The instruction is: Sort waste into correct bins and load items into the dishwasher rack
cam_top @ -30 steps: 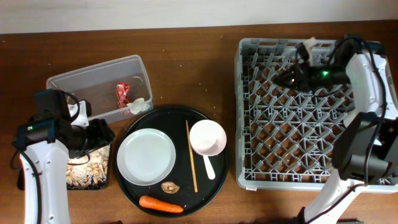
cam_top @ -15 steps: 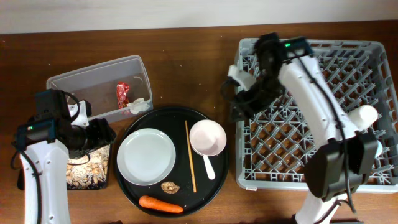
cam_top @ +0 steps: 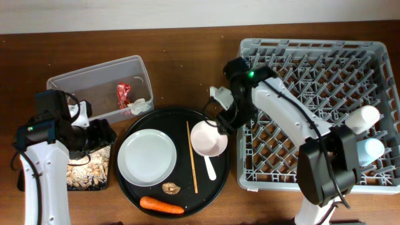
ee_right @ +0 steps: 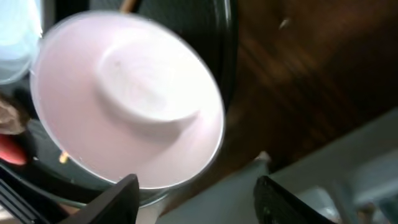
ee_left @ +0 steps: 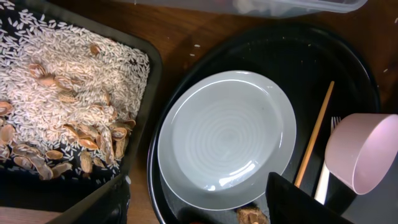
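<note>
Pale pink bowl (cam_top: 209, 138) sits on the round black tray's (cam_top: 165, 120) right side, beside the rack (cam_top: 325, 81). My right gripper (cam_top: 220, 122) hovers at its rim, fingers spread wide, holding nothing. I'd straddle the rim squarely and close gently.

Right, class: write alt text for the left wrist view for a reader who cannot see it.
A white plate lies on a round black tray, with a wooden stick and a pink bowl to its right. At left, a shallow black tray holds rice and beige scraps; the open left end effector frames the bottom edge.
</note>
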You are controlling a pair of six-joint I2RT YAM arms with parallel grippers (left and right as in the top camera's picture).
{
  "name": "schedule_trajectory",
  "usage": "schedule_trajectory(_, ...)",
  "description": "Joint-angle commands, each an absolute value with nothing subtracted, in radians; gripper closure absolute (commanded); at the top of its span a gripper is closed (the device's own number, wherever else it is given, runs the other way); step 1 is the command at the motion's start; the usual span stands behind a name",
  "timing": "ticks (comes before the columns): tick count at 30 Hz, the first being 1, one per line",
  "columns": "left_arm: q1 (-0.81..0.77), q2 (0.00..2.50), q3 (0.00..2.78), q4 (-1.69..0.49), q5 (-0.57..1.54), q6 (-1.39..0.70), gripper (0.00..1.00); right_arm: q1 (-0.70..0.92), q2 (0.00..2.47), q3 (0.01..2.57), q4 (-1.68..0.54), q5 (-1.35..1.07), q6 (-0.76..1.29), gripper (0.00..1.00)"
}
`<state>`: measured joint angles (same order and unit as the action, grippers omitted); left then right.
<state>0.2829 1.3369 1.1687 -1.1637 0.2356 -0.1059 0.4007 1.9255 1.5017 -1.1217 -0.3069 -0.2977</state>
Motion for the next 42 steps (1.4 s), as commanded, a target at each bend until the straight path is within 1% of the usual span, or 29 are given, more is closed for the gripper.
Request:
schedule_trajectory(1,0.286,1.329,1.162,-1.165,0.247,-0.109,0.31,0.423,1.927,1.417,-1.053,-0.283,-0.293,0.39)
schedule_trajectory(4,0.286,1.329,1.162,-1.164,0.247,-0.109,0.31,0.436,1.927,1.375,-1.005,-0.282,-0.293,0.4)
schedule_trajectory(6,0.286,1.329,1.162,-1.165,0.247,-0.109,0.31,0.445,1.927,1.367,-0.986,-0.271,-0.289,0.44)
schedule_trajectory(9,0.286,1.329,1.162,-1.165,0.247,-0.109,0.31,0.452,1.927,1.367,-0.964,-0.249,-0.267,0.47)
schedule_trajectory(19,0.286,1.329,1.162,-1.168,0.247,-0.109,0.31,0.451,1.927,1.367,-0.918,-0.22,-0.252,0.48)
schedule_trajectory(21,0.286,1.329,1.162,-1.168,0.247,-0.109,0.31,0.452,1.927,1.367,-0.92,-0.223,-0.252,0.56)
schedule_trajectory(24,0.286,1.329,1.162,-1.168,0.247,-0.109,0.31,0.452,1.927,1.367,-0.919,-0.224,-0.252,0.62)
schedule_trajectory(30,0.286,1.329,1.162,-1.168,0.247,-0.109,0.31,0.453,1.929,1.349,-0.917,-0.224,-0.252,0.63)
schedule_trajectory(34,0.286,1.329,1.162,-1.168,0.247,-0.109,0.31,0.453,1.938,1.345,-0.919,-0.224,-0.252,0.7)
schedule_trajectory(35,0.286,1.329,1.162,-1.168,0.247,-0.109,0.31,0.453,1.938,1.345,-0.919,-0.224,-0.252,0.74)
schedule_trajectory(36,0.286,1.329,1.162,-1.168,0.247,-0.109,0.31,0.453,1.938,1.345,-0.919,-0.224,-0.252,0.78)
schedule_trajectory(37,0.286,1.329,1.162,-1.168,0.247,-0.109,0.31,0.453,1.938,1.345,-0.919,-0.223,-0.252,0.87)
schedule_trajectory(38,0.286,1.329,1.162,-1.168,0.247,-0.109,0.31,0.453,1.938,1.345,-0.919,-0.223,-0.252,0.91)
schedule_trajectory(40,0.286,1.329,1.162,-1.168,0.247,-0.109,0.31,0.452,1.938,1.345,-0.92,-0.223,-0.252,0.96)
schedule_trajectory(42,0.286,1.329,1.162,-1.168,0.247,-0.109,0.31,0.452,1.938,1.35,-0.93,-0.223,-0.252,0.96)
